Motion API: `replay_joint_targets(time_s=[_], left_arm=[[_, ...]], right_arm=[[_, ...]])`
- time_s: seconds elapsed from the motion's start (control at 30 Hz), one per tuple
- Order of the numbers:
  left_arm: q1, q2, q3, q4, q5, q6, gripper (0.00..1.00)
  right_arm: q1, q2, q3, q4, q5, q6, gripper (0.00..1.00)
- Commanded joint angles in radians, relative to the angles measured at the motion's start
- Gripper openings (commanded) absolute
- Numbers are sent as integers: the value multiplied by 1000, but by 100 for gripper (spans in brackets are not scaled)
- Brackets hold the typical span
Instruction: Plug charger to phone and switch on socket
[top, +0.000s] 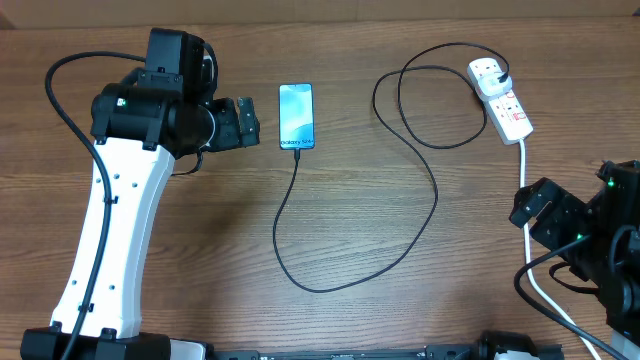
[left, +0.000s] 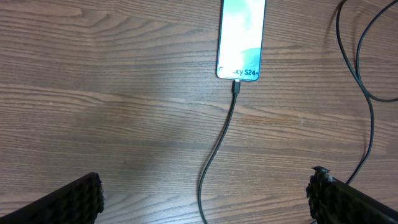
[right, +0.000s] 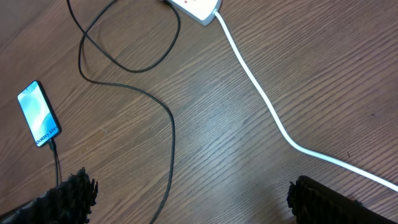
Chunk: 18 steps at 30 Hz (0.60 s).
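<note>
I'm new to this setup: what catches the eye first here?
The bright blue phone lies top centre in the overhead view, beside the left arm. The black charger meets its bottom edge, then loops widely rightward to the white socket near the top right.

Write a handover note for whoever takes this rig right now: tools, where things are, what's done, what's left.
Left tool: open, empty, beside the phone.
Right tool: open, empty, on the near side of the socket, by its white lead.
Charger: connector looks seated in the phone's bottom edge; plug sits in the socket's second outlet from the far end.
Done: phone end appears plugged in.
Left: switch on the socket. The switch position is too small to read, so check it first; the right tool is the nearer one.
</note>
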Motion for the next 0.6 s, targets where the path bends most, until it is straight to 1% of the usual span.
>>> replay_joint_targets(time_s=[0.0,0.27,0.4,0.57], left_arm=[[-2,5,-1,4,0,-3,100],[-2,5,-1,4,0,-3,99],[-2,5,-1,4,0,-3,100],[-2,5,-1,4,0,-3,99]], right_arm=[[5,-2,-6,0,0,4,100],[5,-2,-6,-8,17,-3,100],[5,0,-6,-14,-19,-3,100],[18,-27,-59,38,-50,-3,100]])
